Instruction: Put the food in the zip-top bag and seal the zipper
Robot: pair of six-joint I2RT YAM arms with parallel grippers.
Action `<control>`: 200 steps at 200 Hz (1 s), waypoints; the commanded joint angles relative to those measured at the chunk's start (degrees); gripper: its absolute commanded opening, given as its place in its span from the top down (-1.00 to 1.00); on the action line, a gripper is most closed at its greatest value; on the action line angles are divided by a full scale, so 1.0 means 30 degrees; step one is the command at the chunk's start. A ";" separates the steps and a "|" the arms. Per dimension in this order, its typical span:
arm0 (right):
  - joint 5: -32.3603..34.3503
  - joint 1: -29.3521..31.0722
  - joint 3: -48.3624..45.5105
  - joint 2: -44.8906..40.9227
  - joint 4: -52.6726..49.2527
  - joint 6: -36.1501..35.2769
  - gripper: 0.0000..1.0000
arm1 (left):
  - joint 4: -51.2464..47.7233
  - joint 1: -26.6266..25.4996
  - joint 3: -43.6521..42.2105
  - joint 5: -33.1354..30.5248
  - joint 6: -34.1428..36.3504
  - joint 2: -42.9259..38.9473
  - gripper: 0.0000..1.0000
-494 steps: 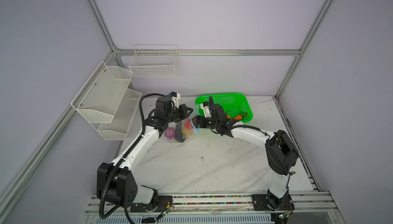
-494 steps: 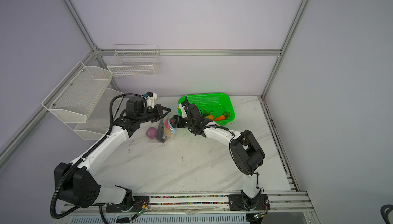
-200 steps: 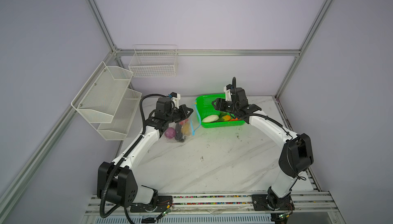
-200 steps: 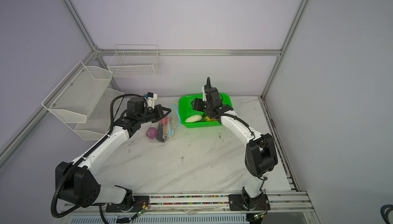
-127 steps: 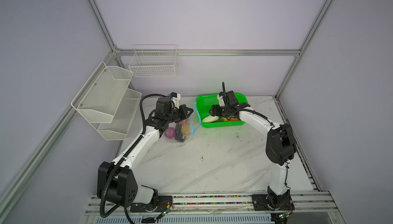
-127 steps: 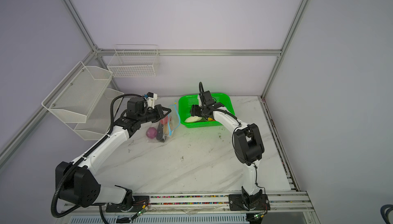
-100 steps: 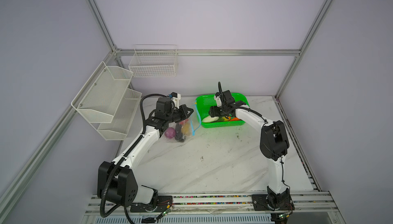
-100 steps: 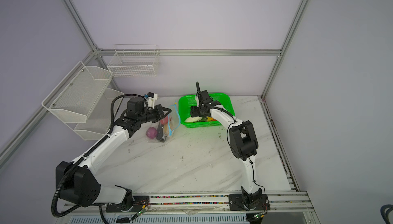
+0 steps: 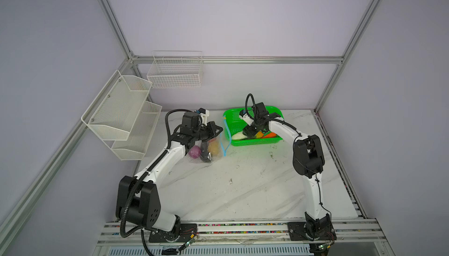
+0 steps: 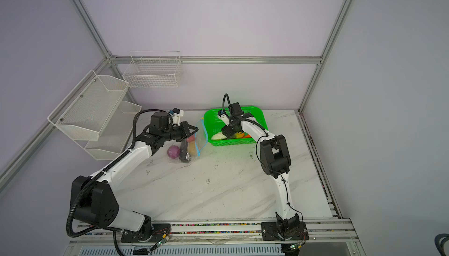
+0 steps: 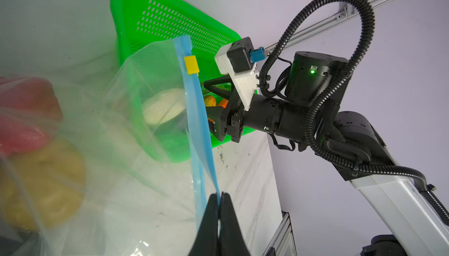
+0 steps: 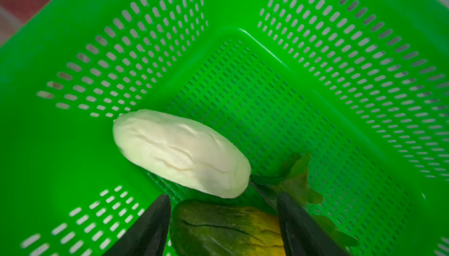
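The left gripper [image 11: 220, 196] pinches the zipper [image 11: 194, 111], holding the zip-top bag [image 11: 116, 126] up beside the green basket [image 11: 170, 23], where the right gripper [image 9: 249, 132] straddles wide, contact unclear, a green-yellow vegetable [image 12: 226, 228]: likely light and slick, best clamped across its thick middle

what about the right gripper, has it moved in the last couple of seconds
Yes. The right gripper was at the bag mouth, left of the basket; it has moved right, into the basket.

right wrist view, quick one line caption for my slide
right gripper straddling a green-and-yellow vegetable in a green basket, with a white vegetable and a leafy green beside it
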 commanded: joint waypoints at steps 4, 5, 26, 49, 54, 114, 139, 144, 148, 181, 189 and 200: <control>-0.0966 0.0096 0.0402 0.0399 -0.1253 -0.4564 -0.44 | 0.0459 0.0123 0.0306 0.0235 -0.0192 -0.0041 1.00; -0.1006 0.0087 0.0417 0.0387 -0.1247 -0.4681 -0.44 | 0.0447 0.0123 0.0321 0.0220 -0.0181 -0.0046 1.00; -0.1352 0.0181 0.0452 0.0398 -0.0775 -0.5506 -0.42 | 0.0417 0.0127 0.0378 0.0196 -0.0225 0.0064 1.00; -0.1484 0.0263 0.1102 0.1014 -0.0942 -0.6029 -0.36 | 0.0395 0.0123 0.0438 0.0181 -0.0258 0.0117 1.00; -0.1444 0.0269 0.1391 0.1277 -0.1120 -0.6123 -0.34 | 0.0392 0.0123 0.0446 0.0172 -0.0258 0.0126 1.00; -0.1474 0.0334 0.2731 0.2778 -0.1589 -0.6811 -0.25 | -0.0010 0.0123 0.0833 0.0109 -0.0025 0.0311 1.00; -0.1107 0.0363 0.3901 0.3586 -0.1786 -0.6664 -0.25 | -0.0087 0.0123 0.0951 0.0086 -0.0042 0.0358 1.00; -0.1055 0.0370 0.4133 0.3759 -0.1796 -0.6655 -0.25 | -0.0091 0.0123 0.0948 0.0087 -0.0025 0.0316 1.00; -0.1003 0.0370 0.4279 0.3897 -0.1798 -0.6651 -0.25 | -0.0074 0.0117 0.0951 0.0087 -0.0024 0.0314 1.00; -0.0891 0.0480 0.5313 0.4843 -0.1842 -0.6634 -0.20 | -0.0160 0.0123 0.0863 -0.0081 -0.0023 0.0286 1.00; -0.0871 0.0501 0.5477 0.5038 -0.1826 -0.6628 -0.19 | -0.0201 0.0123 0.0864 -0.0088 -0.0024 0.0278 1.00; -0.0926 0.0537 0.5765 0.5307 -0.1794 -0.6641 -0.19 | -0.0210 0.0123 0.0858 -0.0118 -0.0027 0.0271 1.00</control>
